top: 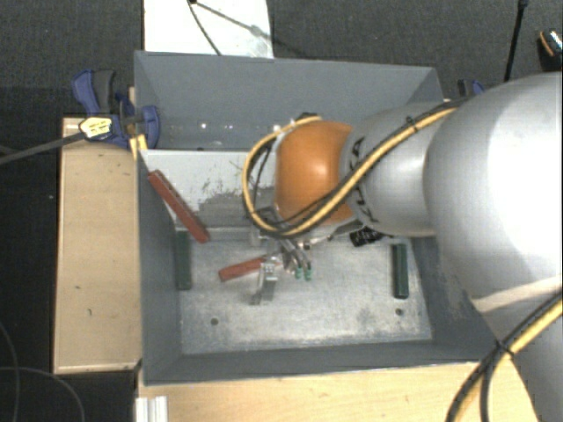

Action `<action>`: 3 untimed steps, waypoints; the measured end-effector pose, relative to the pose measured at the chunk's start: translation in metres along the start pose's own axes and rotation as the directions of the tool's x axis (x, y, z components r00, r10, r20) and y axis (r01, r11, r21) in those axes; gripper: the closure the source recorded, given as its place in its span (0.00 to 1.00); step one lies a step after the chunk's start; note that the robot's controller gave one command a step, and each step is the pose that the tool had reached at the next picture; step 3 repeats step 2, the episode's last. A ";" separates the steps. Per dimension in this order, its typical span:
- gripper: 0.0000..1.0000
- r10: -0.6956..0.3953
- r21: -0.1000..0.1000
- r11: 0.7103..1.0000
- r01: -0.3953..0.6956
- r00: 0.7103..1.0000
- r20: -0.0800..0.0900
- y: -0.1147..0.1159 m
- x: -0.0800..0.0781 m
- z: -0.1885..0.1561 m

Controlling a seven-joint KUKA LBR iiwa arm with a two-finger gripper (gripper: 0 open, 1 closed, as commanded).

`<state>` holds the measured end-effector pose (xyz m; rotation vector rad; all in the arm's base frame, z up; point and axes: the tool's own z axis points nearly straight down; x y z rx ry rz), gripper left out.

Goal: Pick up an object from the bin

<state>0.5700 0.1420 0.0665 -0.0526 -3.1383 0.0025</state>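
Tool point(267, 281) is low over the bin point(290, 345) floor, mid-bin, at the right end of a short red-brown stick point(237, 272) lying flat. Can't tell if the tool is wide or narrow, though its metal fingers show below the orange wrist cover point(308, 183). My guess is that stick is the target, since it's out in the open. The other red stick point(178, 206) leans on the left wall, awkward to reach. The left green bar point(182, 260) and right green bar point(400, 271) lie well apart.

The silver arm point(457, 174) reaches in from the right, its orange-covered wrist point(308, 178) looped with yellow and black cables point(253, 172), the gripper point(274, 278) pointing down.
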 end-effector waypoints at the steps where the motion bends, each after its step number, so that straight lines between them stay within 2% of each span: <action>1: 1.00 0.003 -0.004 1.000 -0.003 1.000 0.005 0.003 -0.001 -0.004; 2: 1.00 -0.048 -0.005 0.999 0.048 0.999 0.013 0.022 0.010 -0.149; 3: 1.00 -0.048 -0.005 0.999 0.048 0.999 0.013 0.022 0.010 -0.149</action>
